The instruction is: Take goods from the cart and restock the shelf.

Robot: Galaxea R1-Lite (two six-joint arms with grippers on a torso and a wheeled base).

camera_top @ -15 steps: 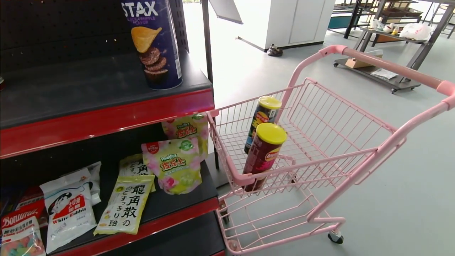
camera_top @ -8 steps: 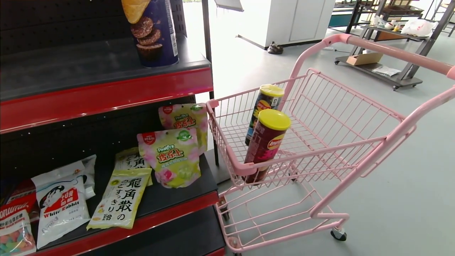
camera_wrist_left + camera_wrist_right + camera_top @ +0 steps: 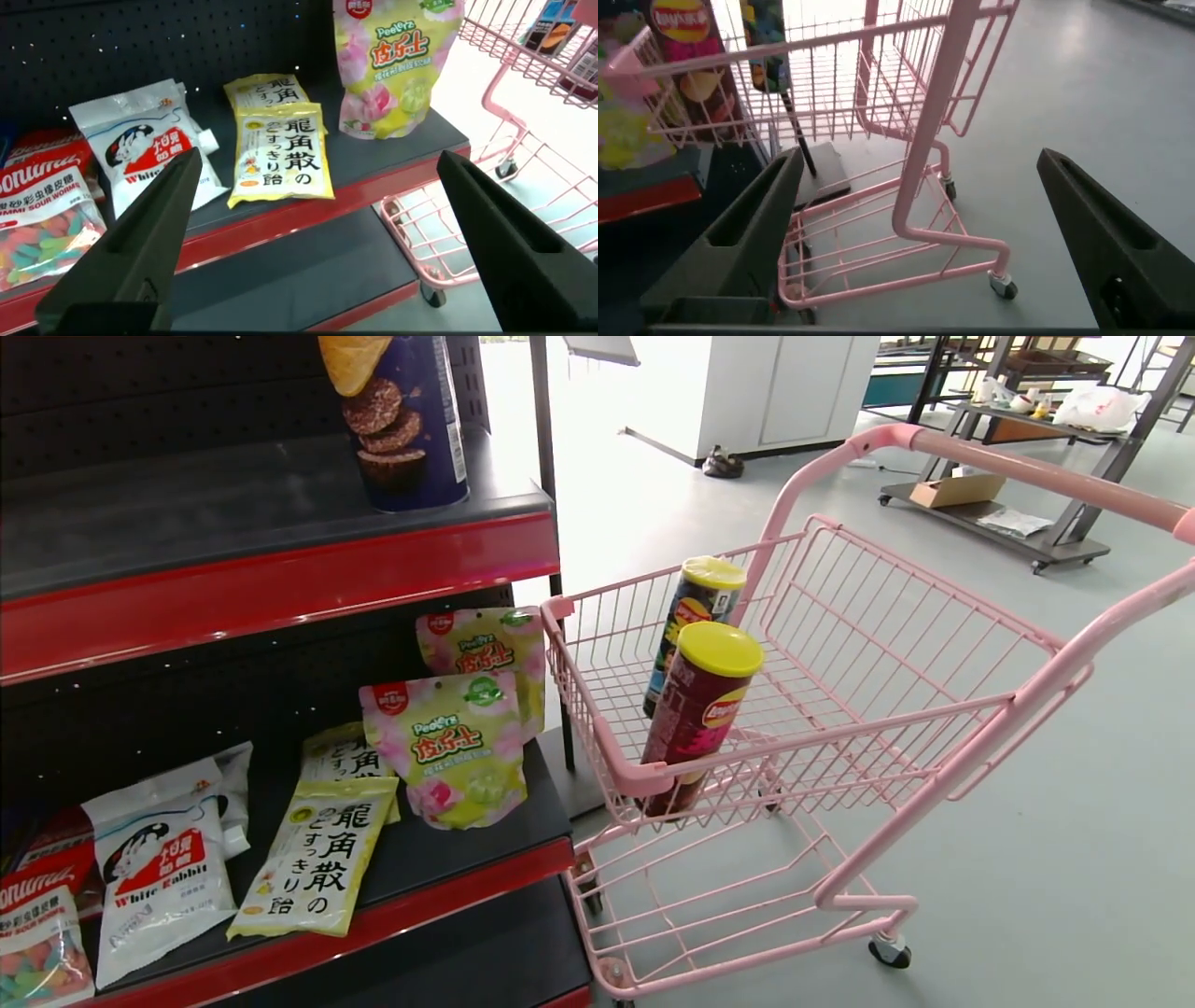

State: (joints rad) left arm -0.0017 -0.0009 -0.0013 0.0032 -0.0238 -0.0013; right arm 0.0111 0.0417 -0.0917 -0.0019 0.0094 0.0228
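Head view: a pink cart stands just beside the right end of a black shelf with red front edges. Two yellow-lidded chip cans stand upright in the basket's corner nearest the shelf, the maroon can in front and the dark can just behind it. A dark blue chip can stands near the upper board's right front corner. Candy bags lie along the lower board. The left gripper is spread wide before the lower board. The right gripper is spread wide facing the cart's frame.
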